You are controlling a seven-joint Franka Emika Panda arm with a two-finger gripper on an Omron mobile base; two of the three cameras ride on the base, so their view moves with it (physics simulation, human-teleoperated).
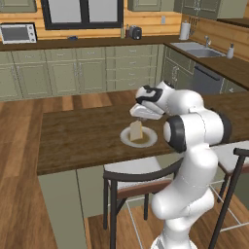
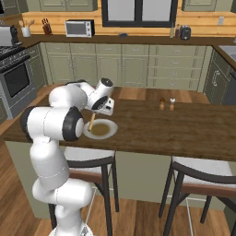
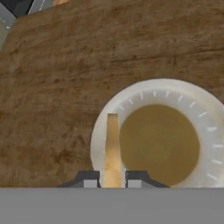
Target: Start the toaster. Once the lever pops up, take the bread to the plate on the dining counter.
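Jaws clamped edge-on around a slice of toast: in the hand view the gripper (image 3: 112, 180) pinches the bread (image 3: 112, 146) between its two dark tips at bottom centre, the slice rising upright as a thin tan strip over the left part of the plate (image 3: 131, 98). In the left base view the bread (image 1: 136, 130) hangs at centre frame beneath the white hand, its lower edge at or just above the off-white plate (image 1: 151, 141); whether it touches cannot be told. The plate sits on the dark wood-grain dining counter (image 1: 73, 138), near the edge closest to the robot, with a stool tucked beneath. In the right base view the gripper (image 2: 94, 115) holds the slice left of centre over the plate (image 2: 109, 131), while two small shakers (image 2: 166, 103) stand well apart to the right. The toaster (image 1: 134, 32) rests on the wall counter at upper centre of the left base view. The delivery appears nearly finished, with only the release remaining. The risk now lies there: a slice let go standing on edge so near the rim could topple outward onto the counter rather than inward, or it could cling to one fingertip as the hand lifts.
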